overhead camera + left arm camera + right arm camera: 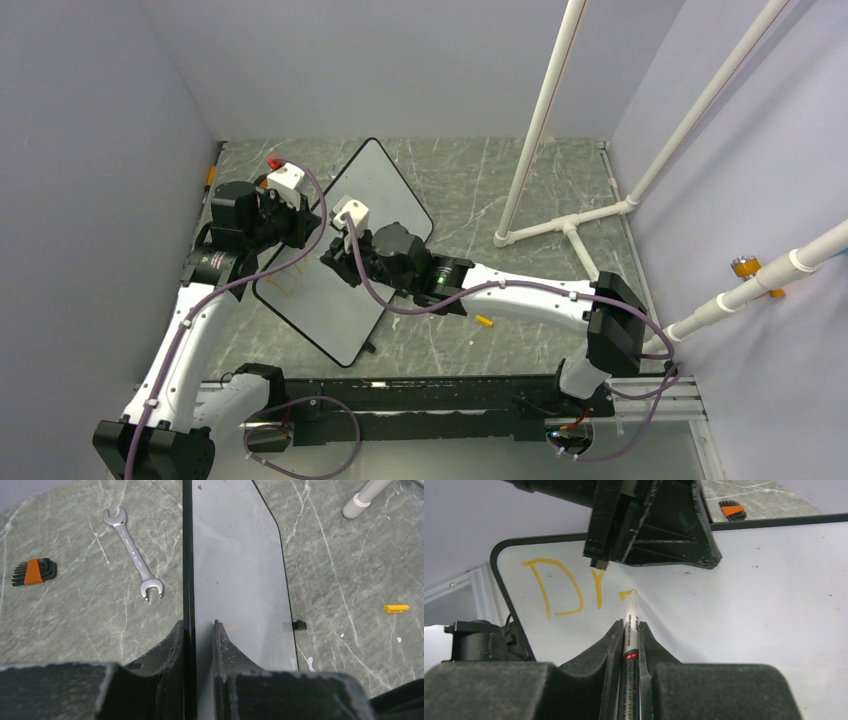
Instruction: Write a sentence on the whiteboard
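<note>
- The left gripper is pinched narrow on the whiteboard. The black rim sits between its jaws, and the board runs edge-on toward 12 o'clock from the fingers.
- The right gripper is closed tight on a white marker whose barrel points to 12 o'clock, with the tip down on the board.
- The sentence sits at 10 o'clock from those jaws: an orange "DY" and the first stroke of a third letter, right at the tip.
- From above, the left arm runs up the table's left side and its wrist bends in to the board's 10 o'clock edge.
- The right arm stretches in from 4 o'clock, with its wrist over the board's middle.
- Only the right wrist view makes the letters readable; from above they are faint orange marks.
- Only the left wrist view shows a wrench at 11 o'clock. A hex key set lies at 9 o'clock and a yellow cap at 3 o'clock on the table.
</note>
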